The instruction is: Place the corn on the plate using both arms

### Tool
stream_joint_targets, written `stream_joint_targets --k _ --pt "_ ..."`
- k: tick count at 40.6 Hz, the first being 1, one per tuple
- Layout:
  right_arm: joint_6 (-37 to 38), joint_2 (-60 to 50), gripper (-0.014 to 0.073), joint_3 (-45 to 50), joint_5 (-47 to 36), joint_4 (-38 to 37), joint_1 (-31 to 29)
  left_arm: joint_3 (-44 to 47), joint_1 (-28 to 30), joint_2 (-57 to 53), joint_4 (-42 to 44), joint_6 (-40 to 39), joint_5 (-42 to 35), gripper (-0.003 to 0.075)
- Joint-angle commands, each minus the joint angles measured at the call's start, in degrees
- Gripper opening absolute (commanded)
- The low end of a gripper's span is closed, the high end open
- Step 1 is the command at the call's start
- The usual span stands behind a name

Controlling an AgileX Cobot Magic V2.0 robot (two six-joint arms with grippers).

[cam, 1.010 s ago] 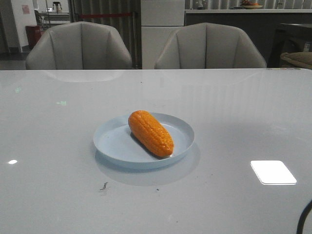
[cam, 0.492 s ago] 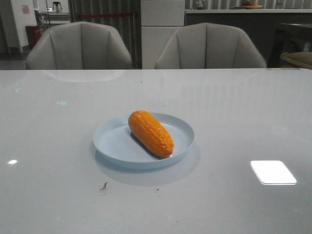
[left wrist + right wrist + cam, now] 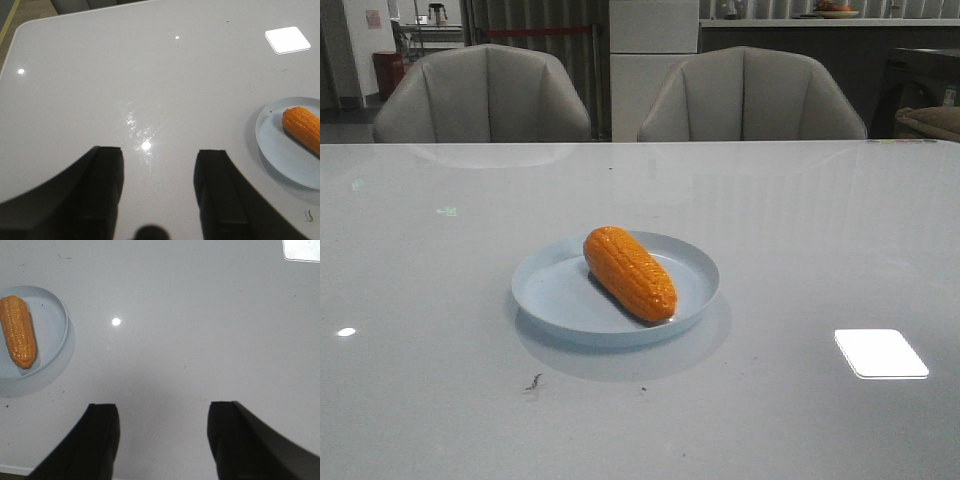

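Glossy grey table [image 3: 800, 230], two grey chairs [image 3: 483, 95] behind. Your corn [image 3: 629, 272] lies on the plate [image 3: 555, 295], long axis diagonal, tapered tip toward the near right. Left gripper [image 3: 157, 180] and right gripper [image 3: 162, 432] both gape wide, empty.

A glossy pale grey table [image 3: 800, 250] carries the plate [image 3: 560, 300] near its middle.

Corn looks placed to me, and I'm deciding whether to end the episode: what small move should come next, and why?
Probably none beyond holding both arms back. The corn lies inside the plate, resting on it. The left end effector and right end effector are both open, empty, and well clear of the plate, over bare table. Reaching in again would only risk nudging the corn.
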Motion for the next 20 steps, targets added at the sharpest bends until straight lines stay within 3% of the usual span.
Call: stream_joint_targets --k 1,11,20 --pt "-0.38 -0.45 0.0489 -1.53 -3.45 0.25 -0.43 -1.48 0.11 -0.28 0.18 -0.03 -4.79 0.0285" --pt "-0.38 -0.45 0.0489 -1.53 -3.45 0.25 -0.43 -1.48 0.11 -0.28 0.18 -0.03 -4.79 0.0148" --pt "-0.38 -0.45 0.0489 -1.53 -3.45 0.25 -0.43 -1.48 0.11 -0.28 0.18 -0.03 -4.79 0.0090"
